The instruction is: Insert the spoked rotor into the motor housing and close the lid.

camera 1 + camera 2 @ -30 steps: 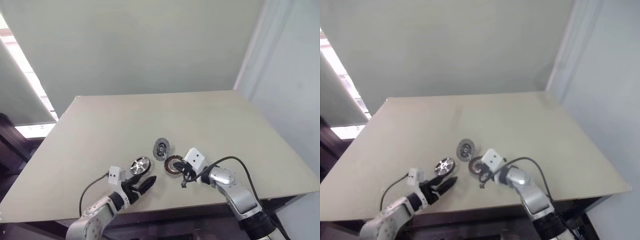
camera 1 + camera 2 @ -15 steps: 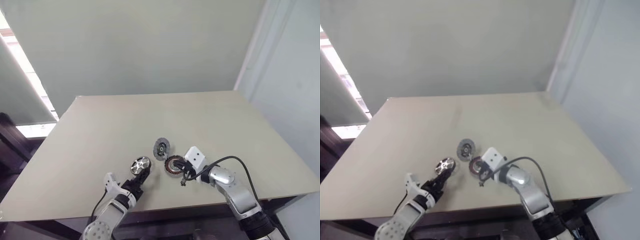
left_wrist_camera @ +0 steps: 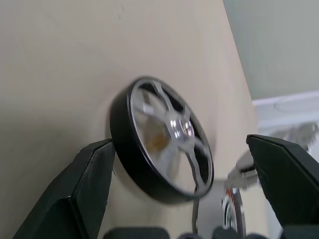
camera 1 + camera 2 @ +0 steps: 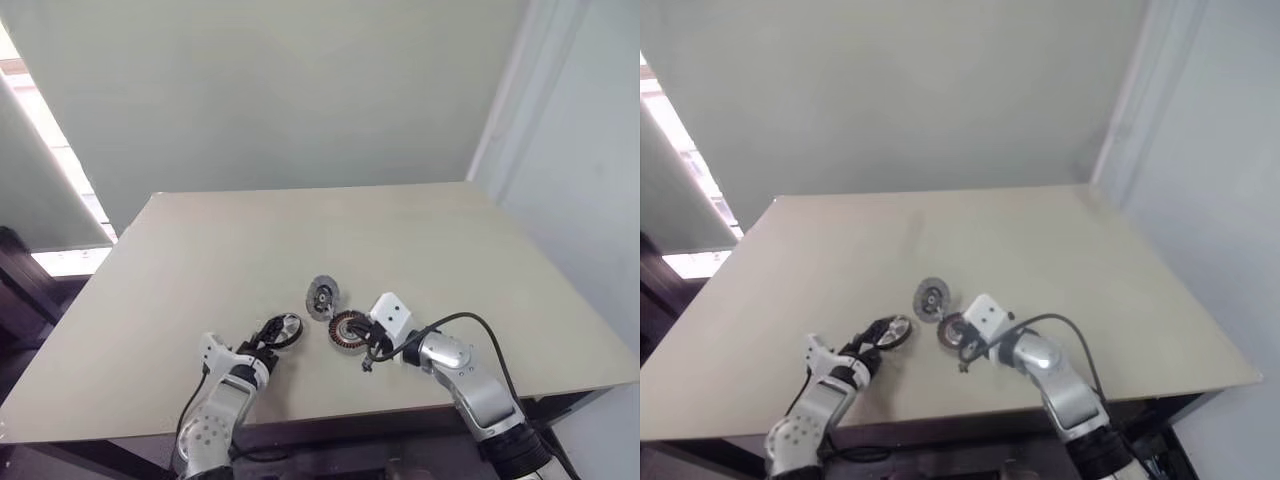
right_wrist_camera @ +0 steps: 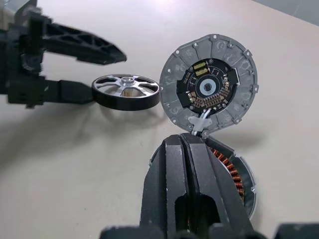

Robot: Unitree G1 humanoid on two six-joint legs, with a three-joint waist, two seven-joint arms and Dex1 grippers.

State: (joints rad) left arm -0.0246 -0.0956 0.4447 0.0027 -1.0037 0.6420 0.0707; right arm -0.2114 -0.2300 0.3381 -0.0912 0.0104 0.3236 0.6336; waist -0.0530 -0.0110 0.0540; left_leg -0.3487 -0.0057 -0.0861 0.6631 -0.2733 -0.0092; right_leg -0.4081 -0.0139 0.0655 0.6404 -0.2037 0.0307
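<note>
At the near edge of the counter the left gripper now reaches forward with its black fingers spread wide on either side of the spoked rotor. A second ago those fingers lay on their side, short of the rotor and nearer the counter's edge; since then the wrist has rolled and the hand has come forward, so the rotor now sits between the two fingers. In the left wrist view one finger is just at the rotor's dark rim and the other stands well apart from it, so nothing is grasped. The rotor rests tilted on the counter, in the same spot as before.

To its right, the right gripper has not moved. Its fingers are clenched together and held over the near part of the motor housing, whose copper windings show on the far side of the fingers. Whether the fingertips touch the housing I cannot tell. The housing lies flat on the counter just beside the rotor, unchanged.

A little farther back, the lid stands tilted up on its edge, leaning just behind the housing, its inner face with the dark hub turned toward the right gripper. It too has kept its place.
</note>
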